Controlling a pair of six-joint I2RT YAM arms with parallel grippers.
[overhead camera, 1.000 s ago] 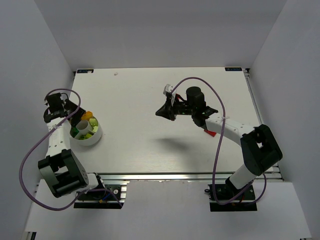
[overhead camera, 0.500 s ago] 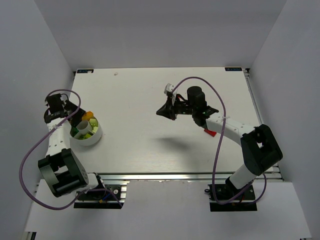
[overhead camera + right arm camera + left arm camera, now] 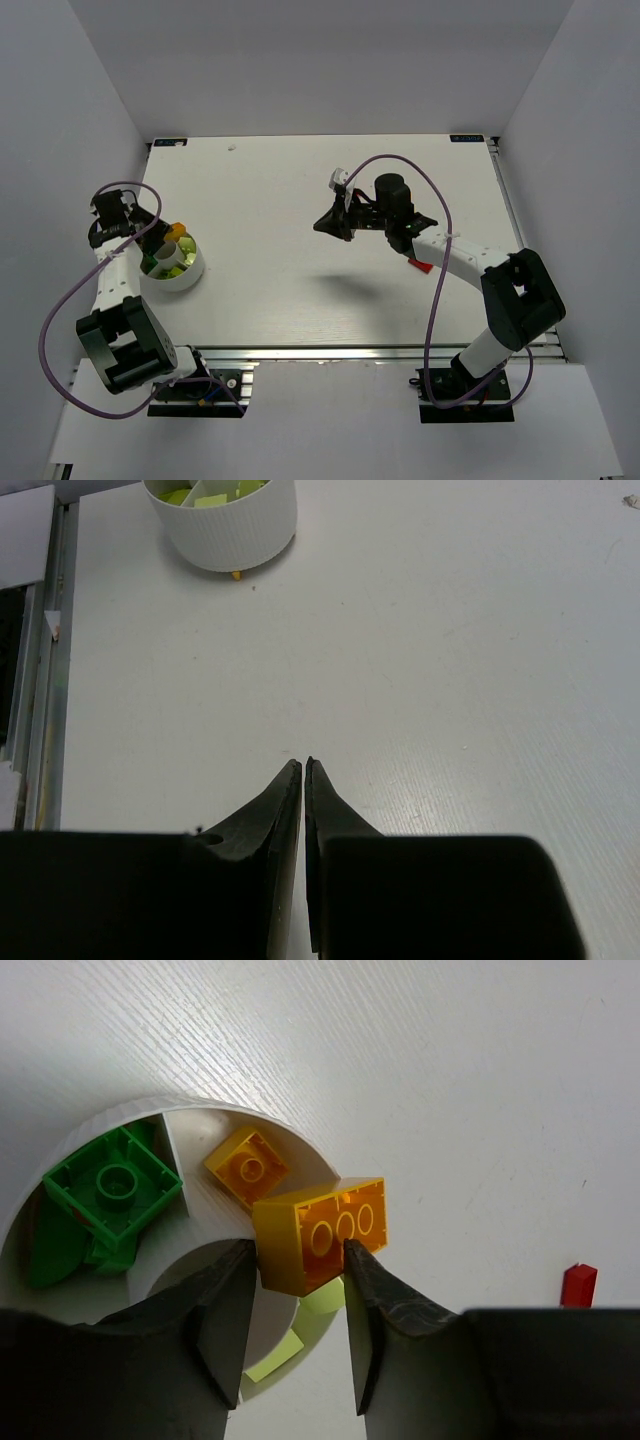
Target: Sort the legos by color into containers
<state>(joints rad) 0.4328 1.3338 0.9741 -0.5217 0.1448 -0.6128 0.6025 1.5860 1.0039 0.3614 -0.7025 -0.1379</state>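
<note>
The left gripper [image 3: 297,1260] is part closed, its two black fingers [image 3: 225,1310] clamped on the sides of an orange studded plastic brick [image 3: 322,1232], with the hollow underside facing the wrist camera. The brick hangs over the rim of the round white ribbed plastic dish [image 3: 215,1108], beside the compartment that holds a smaller orange brick [image 3: 248,1165]. Dark green bricks [image 3: 110,1190] fill the next compartment, and lime green pieces [image 3: 270,1360] lie in another under the fingers. A red brick [image 3: 578,1285] sits on the white table [image 3: 260,190], well apart from the dish. From above, this gripper and its brick have barely shifted over the last second. The right gripper [image 3: 303,768], its jaws pressed together on nothing, stays raised over the middle of the table, almost where it was.
</note>
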